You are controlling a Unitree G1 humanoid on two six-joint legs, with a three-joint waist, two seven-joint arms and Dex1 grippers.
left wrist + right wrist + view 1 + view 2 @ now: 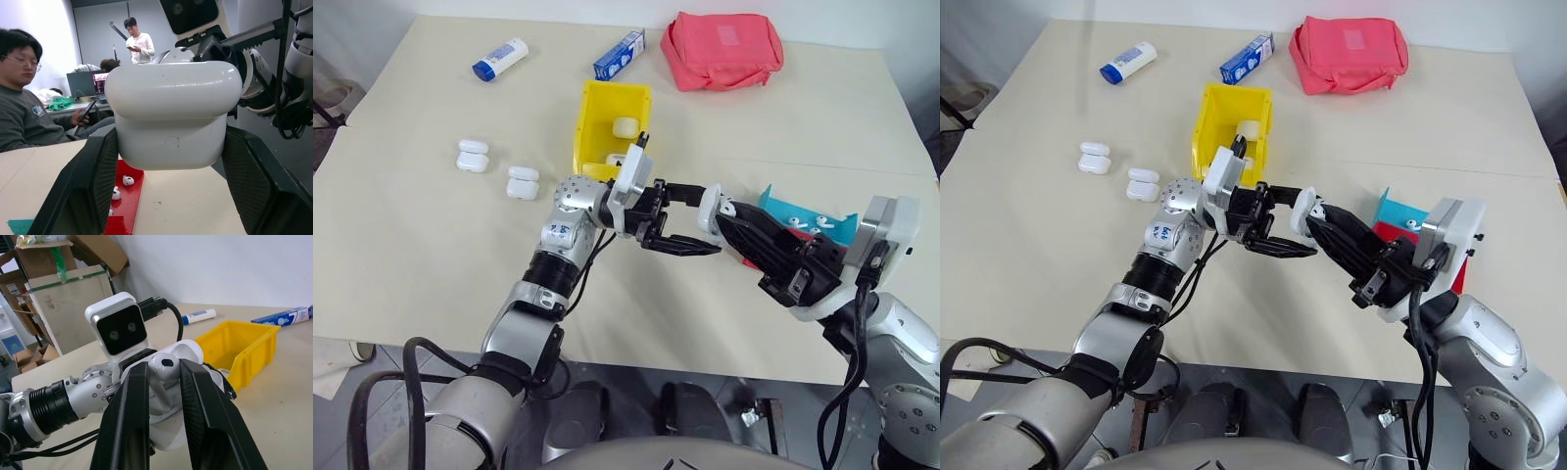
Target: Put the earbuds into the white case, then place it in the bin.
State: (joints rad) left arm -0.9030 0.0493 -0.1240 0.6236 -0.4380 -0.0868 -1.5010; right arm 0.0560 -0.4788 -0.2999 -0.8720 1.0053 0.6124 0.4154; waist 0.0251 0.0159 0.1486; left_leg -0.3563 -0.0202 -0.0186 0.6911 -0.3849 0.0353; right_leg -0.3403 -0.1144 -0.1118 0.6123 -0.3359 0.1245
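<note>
The fingers of the left gripper (690, 217) are clamped on the white case (173, 115) above the table while the right gripper (164, 377) pinches an earbud (161, 366) at its lid, so loading is underway and the bin (592, 122) drop remains.

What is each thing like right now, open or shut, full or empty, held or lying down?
white case, held in the left end effector, lid looks open
earbud, pinched in the right end effector above the case
bin, upright, two cases inside
spare cases, open, lying on the table
red tray, holding loose earbuds
</note>
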